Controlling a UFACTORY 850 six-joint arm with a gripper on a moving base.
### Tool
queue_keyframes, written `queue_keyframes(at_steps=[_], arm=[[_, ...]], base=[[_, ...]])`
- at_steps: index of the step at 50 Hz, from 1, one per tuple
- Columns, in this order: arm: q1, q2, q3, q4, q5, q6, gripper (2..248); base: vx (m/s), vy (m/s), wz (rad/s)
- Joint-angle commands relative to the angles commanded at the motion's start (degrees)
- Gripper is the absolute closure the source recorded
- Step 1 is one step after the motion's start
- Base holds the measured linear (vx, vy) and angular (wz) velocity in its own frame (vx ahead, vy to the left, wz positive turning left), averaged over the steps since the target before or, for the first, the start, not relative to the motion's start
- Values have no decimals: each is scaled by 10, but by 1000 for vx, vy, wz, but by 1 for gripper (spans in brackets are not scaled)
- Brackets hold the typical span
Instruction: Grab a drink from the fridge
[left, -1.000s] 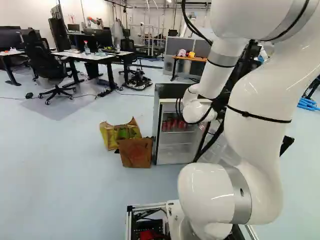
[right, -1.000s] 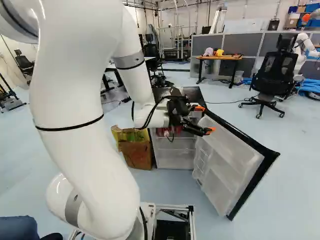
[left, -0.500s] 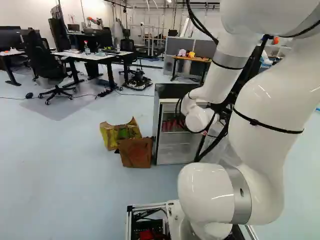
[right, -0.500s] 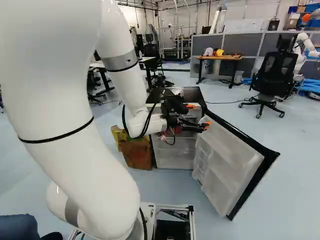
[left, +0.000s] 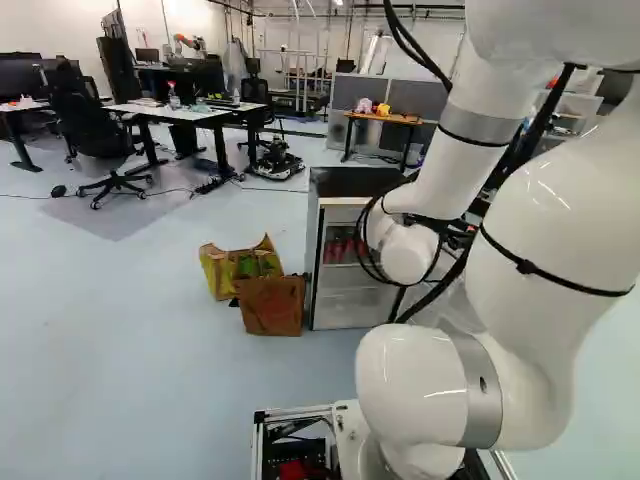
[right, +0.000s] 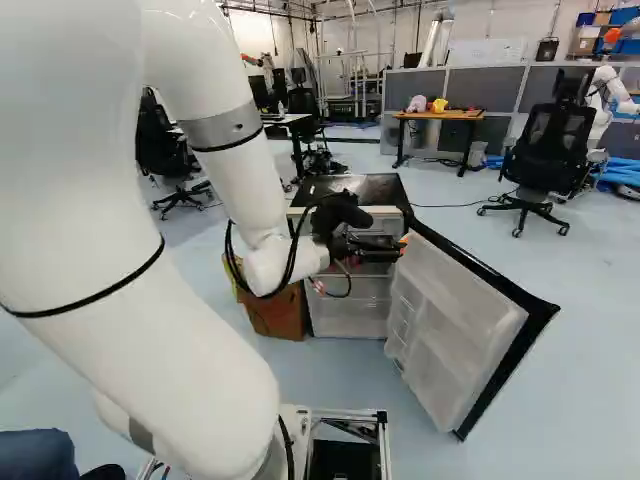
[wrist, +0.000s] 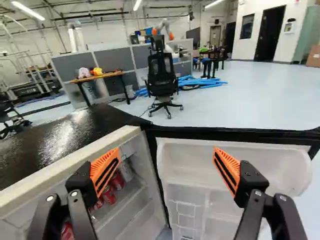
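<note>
Arm (right: 75, 200) glossy white, grey bands, thin black straps. Gripper (right: 392, 248) black; pads (wrist: 229, 170) bright orange, black stripe down each. Fridge top (wrist: 65, 135) shiny black, front edge (wrist: 50, 175) cream. Cans (wrist: 118, 181) red. Door (right: 440, 325) milky white inside, black border. One bag (left: 215, 270) yellow with green patches, other bag (left: 272, 308) brown. Floor (left: 130, 380) pale blue. Hoses (wrist: 206, 83) vivid blue. Office chair (wrist: 162, 85) black. Partition (wrist: 72, 65) grey panels.

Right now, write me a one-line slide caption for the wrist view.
Open orange-padded fingers before an open fridge, red cans on its shelf, door swung wide.
</note>
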Motion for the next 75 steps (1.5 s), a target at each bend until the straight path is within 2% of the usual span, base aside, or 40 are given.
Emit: queue_keyframes(at_steps=[17,75], arm=[[-8,3,22,-102,-25,0,3],[-9,-124,-9,-451,-116,0,3]], base=[[0,0,0],[0,0,0]])
